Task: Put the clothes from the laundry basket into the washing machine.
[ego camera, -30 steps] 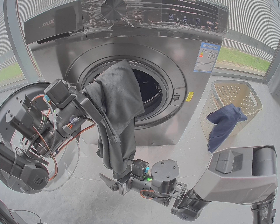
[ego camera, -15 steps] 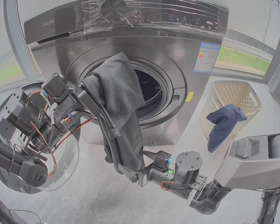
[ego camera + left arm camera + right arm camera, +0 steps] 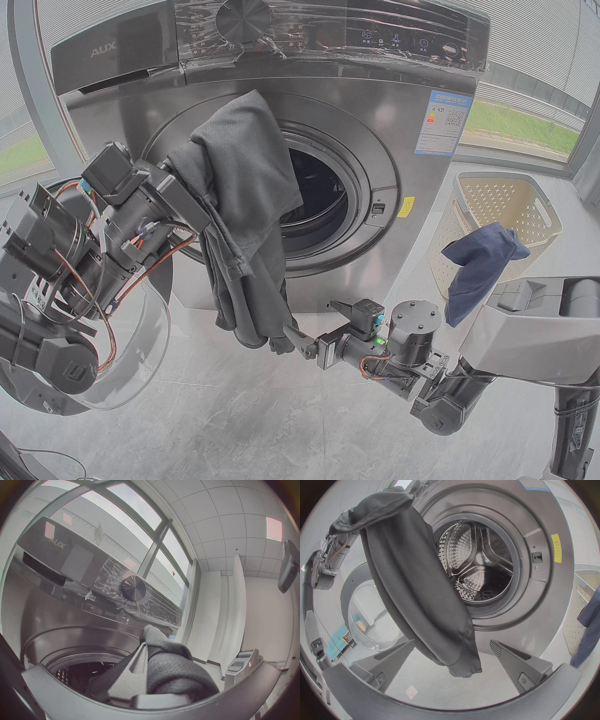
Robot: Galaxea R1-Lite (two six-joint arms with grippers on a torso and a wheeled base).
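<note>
Firmly clamped on a grey garment (image 3: 244, 187), the left tool (image 3: 156, 667) holds it up left of the frame's centre, so the cloth hangs across the washing machine's (image 3: 387, 125) open drum mouth. Below centre, the right tool (image 3: 452, 644) has its fingers apart, close by the garment's hanging lower end. At the right edge, a blue cloth (image 3: 481, 269) drapes over the laundry basket (image 3: 500, 200) rim.
</note>
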